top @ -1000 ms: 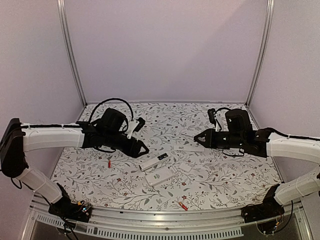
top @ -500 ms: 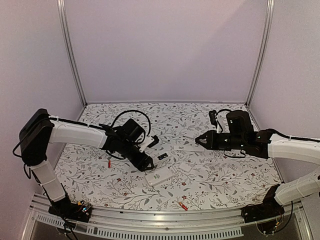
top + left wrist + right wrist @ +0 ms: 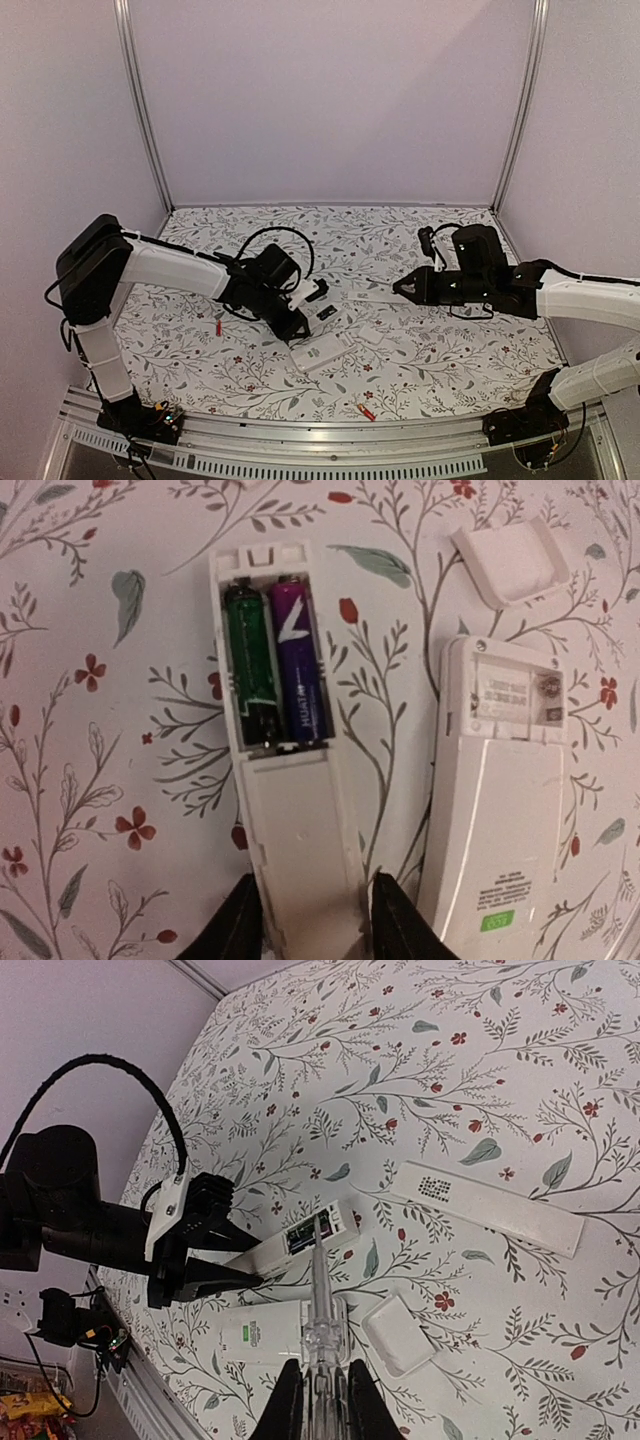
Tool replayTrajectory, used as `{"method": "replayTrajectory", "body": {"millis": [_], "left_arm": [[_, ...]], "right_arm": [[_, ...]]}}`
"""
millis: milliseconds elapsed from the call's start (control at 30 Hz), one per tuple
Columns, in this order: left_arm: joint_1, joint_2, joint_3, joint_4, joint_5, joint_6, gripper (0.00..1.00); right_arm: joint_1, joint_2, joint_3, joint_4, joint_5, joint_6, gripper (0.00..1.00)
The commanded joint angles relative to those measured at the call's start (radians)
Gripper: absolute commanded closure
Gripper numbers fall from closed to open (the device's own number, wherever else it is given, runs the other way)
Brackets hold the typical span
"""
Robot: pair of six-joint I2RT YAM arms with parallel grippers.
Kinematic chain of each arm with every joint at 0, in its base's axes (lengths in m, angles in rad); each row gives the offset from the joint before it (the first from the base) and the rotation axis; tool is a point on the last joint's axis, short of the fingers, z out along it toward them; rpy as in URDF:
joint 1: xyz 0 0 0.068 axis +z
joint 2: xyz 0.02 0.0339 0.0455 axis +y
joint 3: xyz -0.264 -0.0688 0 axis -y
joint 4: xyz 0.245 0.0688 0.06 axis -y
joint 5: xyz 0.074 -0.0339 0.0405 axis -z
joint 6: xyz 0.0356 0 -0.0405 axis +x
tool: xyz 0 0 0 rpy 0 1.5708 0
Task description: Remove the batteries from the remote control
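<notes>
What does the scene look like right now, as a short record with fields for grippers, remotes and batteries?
left gripper: closing on the lower end of the open remote
right gripper: shut on a clear tool
open remote: cover off; green battery and purple battery seated side by side
second remote: beside it, compartment empty
loose cover: on the table by the second remote's end
third remote: lying apart
loose batteries: left red battery; front red battery
</notes>
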Motion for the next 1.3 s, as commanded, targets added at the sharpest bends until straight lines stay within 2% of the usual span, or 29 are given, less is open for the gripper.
{"method": "replayTrajectory", "body": {"millis": [0,67,233,500,1267], "left_arm": [[-0.022,0.043,0.017,0.008,0.019,0.073,0.72],[-0.028,0.046,0.019,0.011,0.013,0.084,0.76],[-0.046,0.034,0.002,0.025,0.023,0.132,0.80],[-0.065,0.034,-0.002,0.014,0.027,0.168,0.84],[-0.069,0.031,0.014,0.009,0.024,0.162,0.86]], "right_arm": [[-0.004,-0.030,-0.014,-0.077,-0.037,-0.037,1.00],[-0.003,-0.035,-0.014,-0.101,-0.051,-0.058,1.00],[0.022,-0.018,-0.006,-0.153,-0.039,-0.087,1.00],[0.113,0.107,0.070,-0.178,0.044,-0.114,1.00],[0.135,0.306,0.175,-0.098,0.073,-0.130,1.00]]}}
